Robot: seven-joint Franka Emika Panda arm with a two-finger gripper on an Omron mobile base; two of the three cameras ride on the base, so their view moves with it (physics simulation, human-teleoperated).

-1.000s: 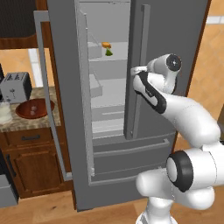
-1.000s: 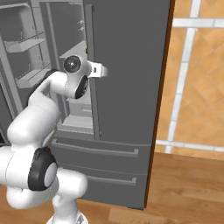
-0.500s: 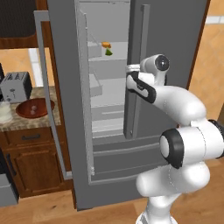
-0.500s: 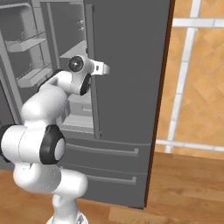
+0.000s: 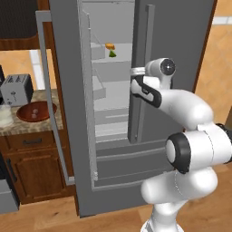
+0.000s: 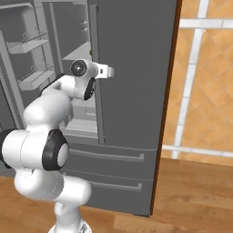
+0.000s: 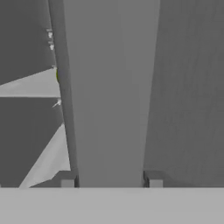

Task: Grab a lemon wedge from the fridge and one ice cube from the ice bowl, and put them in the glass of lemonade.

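The fridge [image 5: 181, 27] is standing with its left door [image 5: 68, 113] swung wide open and its right door closed. The arm is reaching forward at mid height, and the end effector [image 7: 109, 179] is sitting at the long vertical handle [image 5: 141, 81] of the right door. In the hand view the handle is running straight up between the two dark fingertips [image 7: 66, 178], one on each side and very close to it; whether they are actually pressing on the bar cannot be told, so the end effector is standing part-open around the handle with no clear grip showing.

Inside the open compartment, the lemon wedge [image 5: 112, 54] is lying on an upper shelf [image 5: 113, 58], just beside and below a small orange item [image 5: 109, 45]. A sliver of yellowish green is showing at the handle's left edge in the hand view.

To the left of the fridge, the counter [image 5: 27, 126] is carrying the ice bowl [image 5: 35, 110], reddish-brown, with pale lumps in it. The glass of lemonade [image 5: 5, 115] is standing just left of the bowl, and a toaster [image 5: 17, 89] is sitting behind them. Both the bowl and the glass are well apart from the end effector.
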